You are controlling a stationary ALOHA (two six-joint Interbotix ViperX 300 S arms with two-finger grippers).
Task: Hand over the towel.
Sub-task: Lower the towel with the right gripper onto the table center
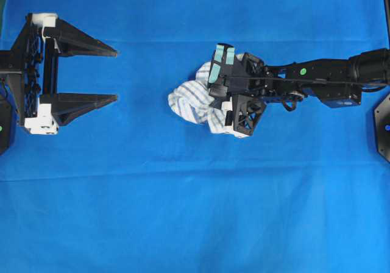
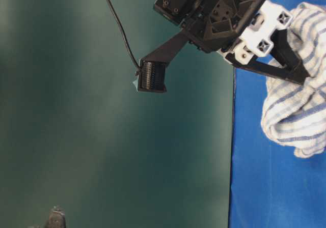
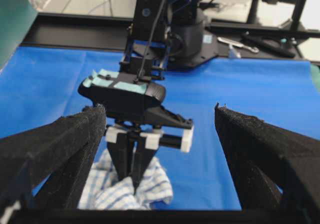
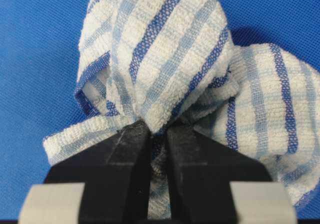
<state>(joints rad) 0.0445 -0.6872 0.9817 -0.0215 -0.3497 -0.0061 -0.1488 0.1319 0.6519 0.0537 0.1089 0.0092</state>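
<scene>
The right gripper (image 4: pixel 152 149) is pinched tight on the towel (image 1: pixel 190 101), which bunches around its fingertips (striped folds spilling left) over the blue cloth (image 1: pixel 183 224) at mid-scene. Well apart at far left, the left gripper (image 1: pixel 116 73) holds nothing, its jaws spread wide toward the towel.

A large plain blue cloth (image 1: pixel 183 224) covers the tabletop from edge to edge, with a faint crease running across it. Beyond its far edge in the left wrist view lies a black platform (image 3: pixel 75 31), where a silvery metal tool (image 3: pixel 240 43) rests.
</scene>
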